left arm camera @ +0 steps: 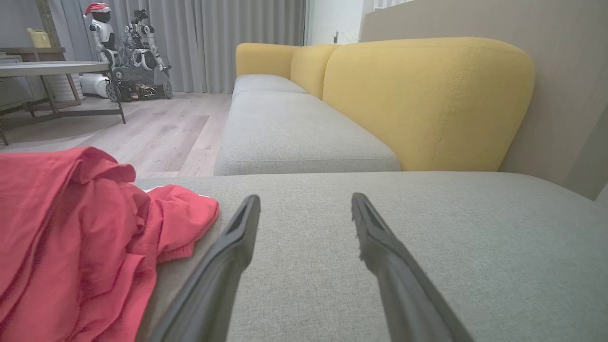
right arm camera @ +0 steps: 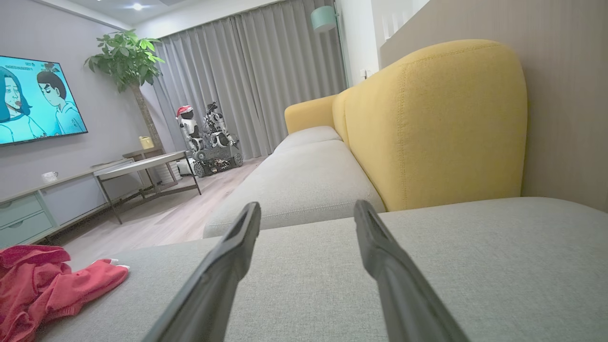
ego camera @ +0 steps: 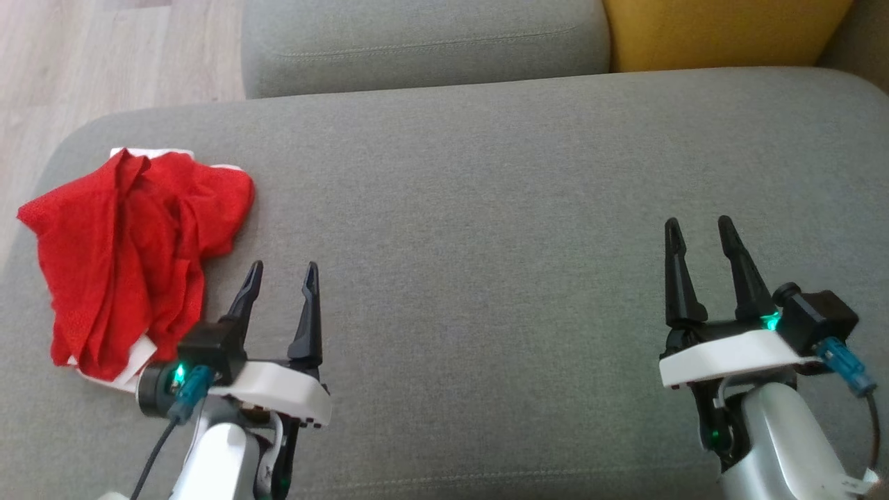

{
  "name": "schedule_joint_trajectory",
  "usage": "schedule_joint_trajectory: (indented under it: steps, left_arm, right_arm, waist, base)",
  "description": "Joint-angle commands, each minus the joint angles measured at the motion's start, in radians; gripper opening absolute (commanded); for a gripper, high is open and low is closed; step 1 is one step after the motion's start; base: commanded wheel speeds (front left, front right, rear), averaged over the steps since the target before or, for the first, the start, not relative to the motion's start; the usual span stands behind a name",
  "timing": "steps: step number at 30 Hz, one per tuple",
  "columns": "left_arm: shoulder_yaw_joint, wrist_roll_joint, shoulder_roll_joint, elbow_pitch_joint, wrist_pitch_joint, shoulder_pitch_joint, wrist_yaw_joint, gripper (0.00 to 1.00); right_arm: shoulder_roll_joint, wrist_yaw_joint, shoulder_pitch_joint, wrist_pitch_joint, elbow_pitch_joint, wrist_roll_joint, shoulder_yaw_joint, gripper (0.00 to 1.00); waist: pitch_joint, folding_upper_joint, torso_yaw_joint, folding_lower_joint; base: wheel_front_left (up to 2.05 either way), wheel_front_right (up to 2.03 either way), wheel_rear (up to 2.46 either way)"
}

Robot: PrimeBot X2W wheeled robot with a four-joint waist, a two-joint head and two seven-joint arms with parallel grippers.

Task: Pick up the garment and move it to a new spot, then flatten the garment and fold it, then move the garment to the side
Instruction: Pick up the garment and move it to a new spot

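Your left gripper [ego camera: 284, 267], near left: jaws spread, empty, just right of the red garment [ego camera: 132, 257], which lies crumpled at the left end of the grey seat cushion [ego camera: 486, 208]. Your right gripper [ego camera: 698, 222], near right: jaws spread, empty, well apart from it. Beyond: second grey cushion [ego camera: 417, 42], yellow backrest [ego camera: 722, 31], wood floor [ego camera: 83, 55] far left.

I can make out no lettering, label, brand or number anywhere, not even on the television [right arm camera: 38, 102] screen.

Garment [left arm camera: 71, 228] partly beyond left edge
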Motion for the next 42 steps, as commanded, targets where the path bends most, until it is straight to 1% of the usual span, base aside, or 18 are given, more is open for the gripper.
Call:
schedule_joint_trajectory:
  steps: [1,5,8,18,28,35,42]
  left_arm:
    - [0.042,0.015,0.001,-0.028,-0.012,-0.034,-0.007,1.00]
    - [0.059,0.009,-0.002,-0.037,-0.012,-0.035,-0.006,1.00]
    - [0.065,0.015,-0.003,-0.043,-0.012,-0.031,-0.006,1.00]
    - [0.103,0.011,-0.004,-0.070,-0.012,-0.010,0.000,1.00]
    - [0.124,0.012,-0.004,-0.095,-0.012,0.016,0.001,1.00]
    - [0.134,0.012,-0.004,-0.099,-0.012,0.027,0.001,1.00]
    - [0.154,0.007,-0.004,-0.111,-0.012,0.030,0.003,1.00]
  right_arm:
    - [0.001,0.008,-0.044,-0.011,-0.029,-0.006,0.022,1.00]
    - [0.001,0.008,-0.042,-0.011,-0.029,-0.020,0.034,1.00]
    - [0.001,0.008,-0.040,-0.011,-0.030,-0.026,0.042,1.00]
    - [0.001,0.008,-0.035,-0.011,-0.019,-0.021,0.075,1.00]
    - [-0.005,0.008,-0.029,-0.011,-0.016,0.002,0.132,1.00]
    - [-0.009,0.008,-0.032,-0.011,-0.011,0.014,0.157,1.00]
    - [-0.007,0.008,-0.032,-0.011,-0.014,0.019,0.166,1.00]
  waist:
    - [0.001,0.0000,0.008,0.0000]
    - [0.001,0.0000,0.039,0.0000]
    - [0.000,0.0000,0.075,0.0000]
    - [-0.018,0.0000,0.228,0.0000]
    - [-0.020,0.0000,0.373,0.0000]
    - [-0.017,0.0000,0.418,0.0000]
    - [-0.005,0.0000,0.427,0.0000]
  base:
    - [0.00,0.00,0.00]
    - [0.00,0.00,0.00]
    - [0.00,0.00,0.00]
    - [0.00,0.00,0.00]
    - [0.00,0.00,0.00]
    - [0.00,0.00,0.00]
    - [0.00,0.00,0.00]
